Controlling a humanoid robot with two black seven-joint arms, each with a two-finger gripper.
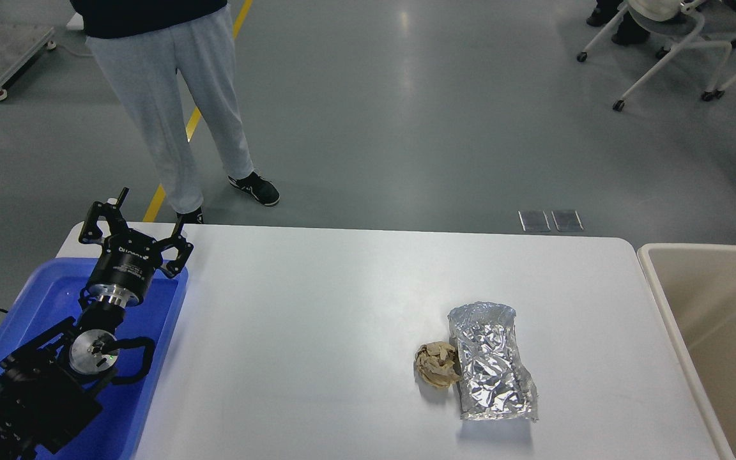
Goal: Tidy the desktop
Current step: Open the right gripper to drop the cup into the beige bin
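Where glossy white desktop (pixel 317 306) gleams: crinkled foil pouch (pixel 491 363) touching crumpled tan paper wad (pixel 437 365).

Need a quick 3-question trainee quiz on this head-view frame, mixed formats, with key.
1. True or false: the left gripper hangs open above the blue tray.
2. What lies on the desktop? A) foil bag and crumpled paper wad B) two cups C) a book
3. Fill in: the crumpled paper wad touches the foil bag's ____ edge.

Key: 1 true; 2 A; 3 left.
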